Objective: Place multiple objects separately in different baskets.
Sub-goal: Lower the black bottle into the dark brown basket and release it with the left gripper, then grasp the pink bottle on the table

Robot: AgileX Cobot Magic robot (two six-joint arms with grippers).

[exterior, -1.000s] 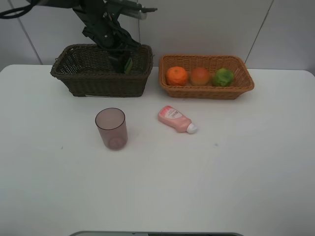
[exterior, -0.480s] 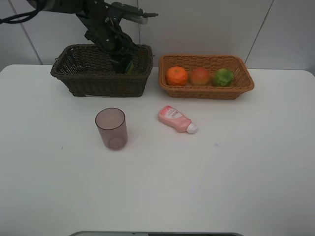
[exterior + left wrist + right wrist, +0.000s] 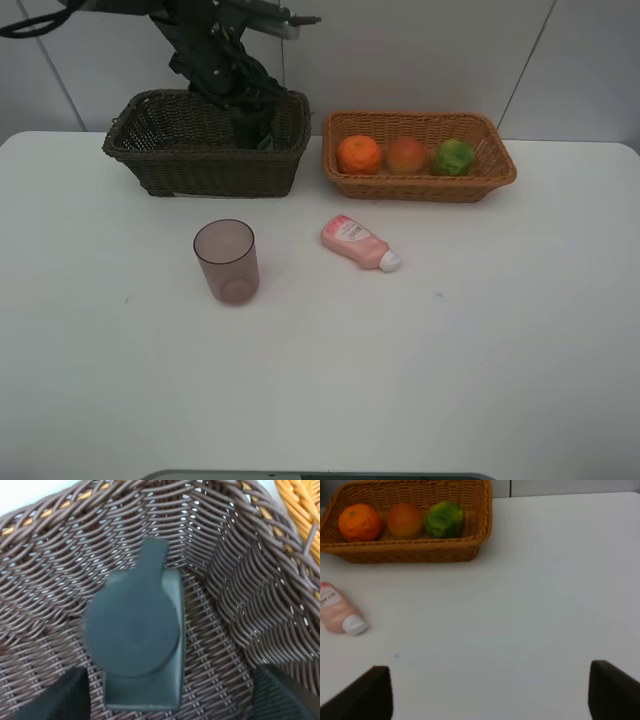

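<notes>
The dark green pump bottle (image 3: 135,635) stands on the floor of the dark brown basket (image 3: 200,170), near a corner. My left gripper (image 3: 170,700) hangs over it inside the basket, open, with its fingers (image 3: 55,695) wide apart and off the bottle. The orange (image 3: 359,154), the peach (image 3: 406,154) and the green fruit (image 3: 453,157) sit in the light tan basket (image 3: 420,190). On the table stand the mauve cup (image 3: 227,260), upright, and the pink tube (image 3: 358,243), lying on its side. My right gripper (image 3: 487,692) is open over bare table, holding nothing.
Both baskets stand side by side along the table's back edge, close to the wall. The left arm (image 3: 215,60) reaches down into the dark basket from above. White table stretches in front of the cup and tube.
The left gripper has opened and let go of the pump bottle, which now rests on the dark basket's floor. Nothing else has moved.
</notes>
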